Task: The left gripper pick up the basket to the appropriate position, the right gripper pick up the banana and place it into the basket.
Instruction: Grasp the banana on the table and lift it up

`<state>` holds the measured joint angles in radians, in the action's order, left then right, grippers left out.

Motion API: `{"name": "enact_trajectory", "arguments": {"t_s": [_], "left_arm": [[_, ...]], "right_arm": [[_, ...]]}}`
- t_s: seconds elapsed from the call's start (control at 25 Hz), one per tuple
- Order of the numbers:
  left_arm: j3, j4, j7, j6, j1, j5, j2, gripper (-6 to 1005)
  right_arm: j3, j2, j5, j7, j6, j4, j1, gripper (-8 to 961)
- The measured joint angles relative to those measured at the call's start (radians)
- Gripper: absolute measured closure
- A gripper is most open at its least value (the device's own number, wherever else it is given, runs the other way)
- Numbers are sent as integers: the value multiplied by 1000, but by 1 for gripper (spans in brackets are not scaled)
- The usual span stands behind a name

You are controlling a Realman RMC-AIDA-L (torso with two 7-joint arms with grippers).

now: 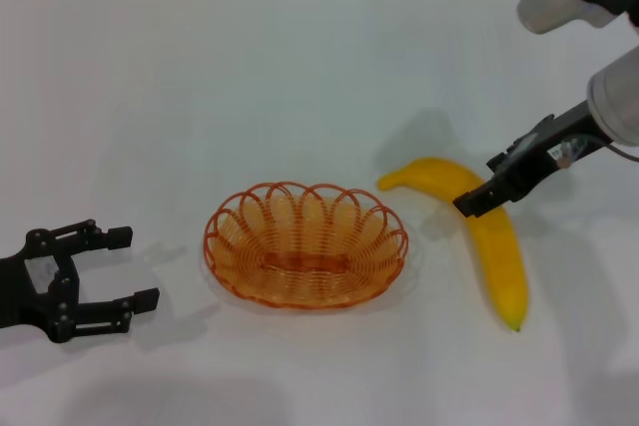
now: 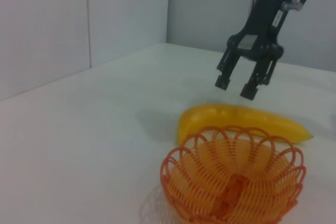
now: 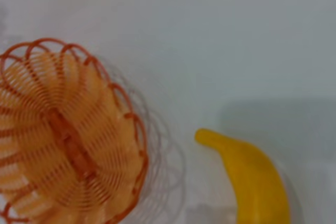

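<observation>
Banana (image 1: pixel 479 224): lying flat on the white table (image 1: pixel 300 77), just to the right of the basket (image 1: pixel 306 244) without touching it, and I am hovering the right gripper (image 1: pixel 483 195) directly above its bend, jaws spread and holding nothing. Its long axis is running from the curved end nearest the basket's far right rim toward me and slightly right, ending in the tip nearest the table's front edge. Left gripper (image 1: pixel 120 268): sitting low to the basket's left, jaws spread, apart from the rim; the right arm is by far the nearer to the fruit.
</observation>
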<state>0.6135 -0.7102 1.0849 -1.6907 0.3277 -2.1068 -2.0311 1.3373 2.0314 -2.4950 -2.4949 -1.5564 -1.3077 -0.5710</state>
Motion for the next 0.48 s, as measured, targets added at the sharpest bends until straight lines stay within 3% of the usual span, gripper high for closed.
{"name": "enact_trajectory", "arguments": {"t_s": [0.48], "left_arm": [[0, 0, 8, -2, 2, 2, -2, 141]], "right_arm": [[-4, -5, -13, -37, 126, 164, -34, 236]]}}
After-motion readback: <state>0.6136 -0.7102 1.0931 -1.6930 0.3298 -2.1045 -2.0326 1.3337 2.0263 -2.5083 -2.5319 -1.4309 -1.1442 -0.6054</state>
